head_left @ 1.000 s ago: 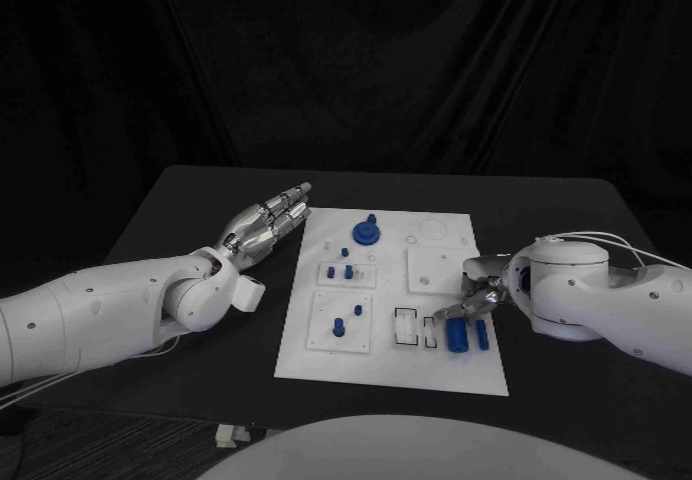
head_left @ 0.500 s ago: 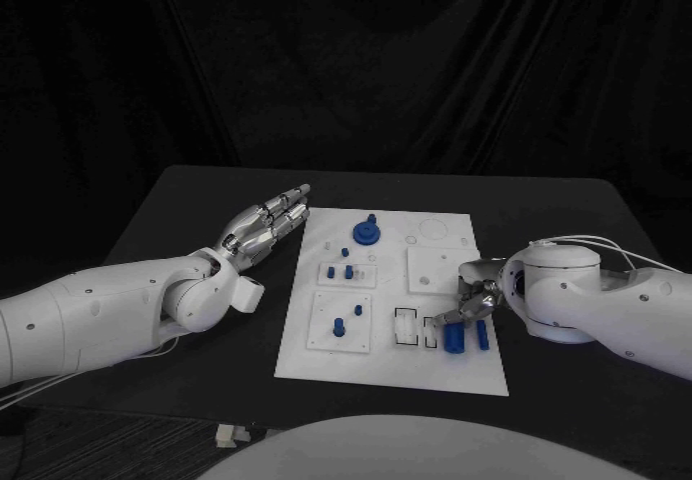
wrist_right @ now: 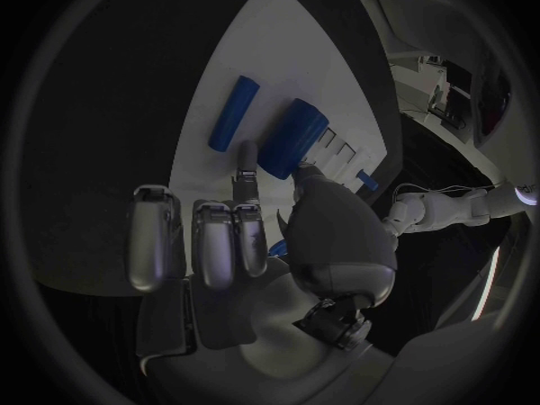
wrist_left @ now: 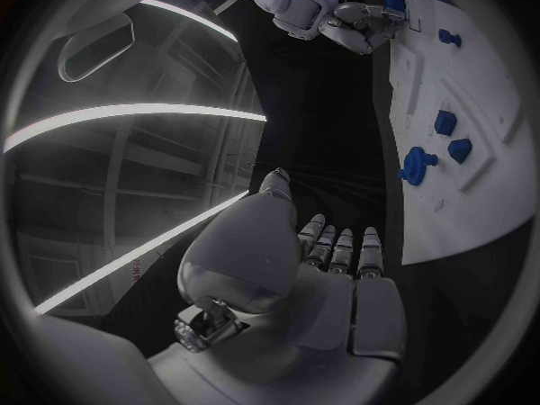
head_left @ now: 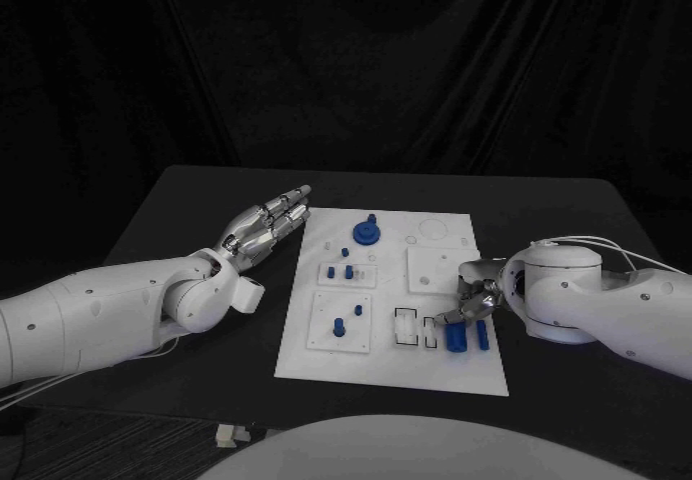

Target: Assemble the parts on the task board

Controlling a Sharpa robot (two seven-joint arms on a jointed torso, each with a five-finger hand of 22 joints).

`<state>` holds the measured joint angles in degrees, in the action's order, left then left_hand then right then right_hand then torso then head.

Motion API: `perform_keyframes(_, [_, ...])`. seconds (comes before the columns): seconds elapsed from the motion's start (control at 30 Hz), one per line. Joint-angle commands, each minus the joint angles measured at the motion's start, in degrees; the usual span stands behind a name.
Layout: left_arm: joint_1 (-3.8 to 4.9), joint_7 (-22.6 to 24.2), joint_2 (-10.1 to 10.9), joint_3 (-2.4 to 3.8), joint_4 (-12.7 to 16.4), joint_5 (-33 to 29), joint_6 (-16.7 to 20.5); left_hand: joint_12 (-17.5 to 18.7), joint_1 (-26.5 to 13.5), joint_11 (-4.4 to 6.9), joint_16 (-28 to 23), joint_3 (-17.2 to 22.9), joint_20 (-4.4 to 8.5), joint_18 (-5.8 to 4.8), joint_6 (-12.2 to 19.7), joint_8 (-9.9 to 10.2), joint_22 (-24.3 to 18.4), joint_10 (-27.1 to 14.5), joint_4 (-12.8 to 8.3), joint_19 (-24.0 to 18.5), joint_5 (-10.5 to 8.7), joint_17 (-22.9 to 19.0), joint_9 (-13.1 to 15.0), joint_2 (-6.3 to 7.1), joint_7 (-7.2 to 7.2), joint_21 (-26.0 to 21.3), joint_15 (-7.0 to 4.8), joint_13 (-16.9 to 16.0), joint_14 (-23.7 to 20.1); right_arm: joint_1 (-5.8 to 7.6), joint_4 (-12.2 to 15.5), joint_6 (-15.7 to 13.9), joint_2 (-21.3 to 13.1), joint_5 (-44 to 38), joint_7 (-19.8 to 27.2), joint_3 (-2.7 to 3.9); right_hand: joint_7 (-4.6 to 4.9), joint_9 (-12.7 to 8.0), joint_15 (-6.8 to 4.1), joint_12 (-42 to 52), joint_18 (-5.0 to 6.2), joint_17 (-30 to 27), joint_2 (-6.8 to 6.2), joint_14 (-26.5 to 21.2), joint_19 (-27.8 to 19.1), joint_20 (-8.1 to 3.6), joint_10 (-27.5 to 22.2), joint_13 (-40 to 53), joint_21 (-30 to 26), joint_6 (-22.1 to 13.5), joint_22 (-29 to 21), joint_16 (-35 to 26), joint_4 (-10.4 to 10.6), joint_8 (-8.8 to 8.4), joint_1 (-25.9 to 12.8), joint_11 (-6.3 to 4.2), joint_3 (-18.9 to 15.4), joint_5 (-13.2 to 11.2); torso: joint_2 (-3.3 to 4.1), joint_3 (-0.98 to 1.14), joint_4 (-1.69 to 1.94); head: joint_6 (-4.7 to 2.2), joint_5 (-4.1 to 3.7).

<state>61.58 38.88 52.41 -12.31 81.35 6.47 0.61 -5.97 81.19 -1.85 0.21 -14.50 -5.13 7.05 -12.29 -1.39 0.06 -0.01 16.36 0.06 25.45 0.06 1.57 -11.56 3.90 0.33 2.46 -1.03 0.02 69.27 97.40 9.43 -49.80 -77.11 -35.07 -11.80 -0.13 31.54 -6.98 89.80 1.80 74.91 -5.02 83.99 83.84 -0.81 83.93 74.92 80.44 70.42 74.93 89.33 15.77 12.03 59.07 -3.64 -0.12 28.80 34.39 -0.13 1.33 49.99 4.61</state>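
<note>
The white task board point(head_left: 433, 375) lies mid-table. A thick blue cylinder point(head_left: 456, 337) and a thin blue one point(head_left: 482, 335) lie side by side at its near right. My right hand point(head_left: 473, 300) is down at the thick cylinder point(wrist_right: 291, 139). Its thumb point(wrist_right: 320, 198) and a fingertip point(wrist_right: 243, 166) close on the cylinder's far end while it lies on the board; the thin one point(wrist_right: 233, 112) lies beside it. My left hand point(head_left: 267, 225) hovers open, fingers straight, off the board's far left corner, holding nothing. The left wrist view shows the board point(wrist_left: 484, 180) and the right hand point(wrist_left: 363, 25).
A blue round knobbed part point(head_left: 366, 232) stands at the board's far end. Small blue pegs point(head_left: 340, 271) stand in the left plates, with another peg point(head_left: 340, 325) nearer me. White rectangular slots point(head_left: 417, 327) lie just left of the cylinders. Black table surrounds the board.
My right hand has shifted slightly toward the thick cylinder and its fingers have drawn in over the cylinder's end. The left arm has stayed still.
</note>
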Motion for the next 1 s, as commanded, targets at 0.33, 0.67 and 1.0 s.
perform_keyframes(0.33, [-0.14,5.09,-0.09,0.06,0.04,-0.24,-0.69,-0.34,1.4,-0.61,-0.21,0.42,-0.36,-0.26,0.13,-0.34,-0.06,0.12,-0.26,-0.06,0.75,-0.06,0.07,0.12,0.65,-0.33,0.26,0.01,-0.02,-0.07,1.17,-6.93,-1.82,11.48,-0.3,-0.01,0.03,1.31,-0.08,0.2,0.9,12.04,0.37,5.36,1.01,0.33,6.07,15.08,-0.96,-0.5,11.41,-0.71,-0.31,0.52,1.7,-0.4,0.42,2.22,-0.01,0.0,0.01,0.01,0.1])
perform_keyframes(0.67, [-0.18,5.0,-0.24,0.06,-0.07,-0.24,-0.69,-0.37,1.7,-0.66,-0.21,0.49,-0.4,-0.27,0.12,-0.34,-0.06,0.12,-0.37,-0.06,1.11,-0.06,0.07,0.22,0.7,-0.33,0.3,0.0,-0.02,2.39,3.05,-9.15,-2.35,17.07,-0.09,0.0,0.06,1.63,-0.14,0.2,1.09,10.79,0.3,5.09,0.65,0.3,6.07,15.08,-1.74,-0.67,11.14,-1.29,-0.38,0.56,1.85,-0.49,0.39,2.39,-0.03,-0.01,-0.04,0.01,-0.22])
perform_keyframes(1.0, [-0.2,4.93,-0.3,0.06,-0.08,-0.24,-0.74,-0.37,1.88,-0.68,-0.21,0.54,-0.41,-0.27,0.12,-0.34,-0.06,0.12,-0.44,-0.06,1.36,-0.06,0.07,0.29,0.72,-0.33,0.32,0.0,-0.02,3.39,2.53,-9.37,0.38,18.74,-0.04,0.0,0.08,1.96,-0.18,0.2,1.15,10.41,0.2,5.01,0.57,0.26,6.07,15.08,-2.0,-1.04,11.06,-1.48,-0.52,0.52,2.11,-0.5,0.39,2.45,-0.03,-0.01,-0.01,0.01,-0.11])
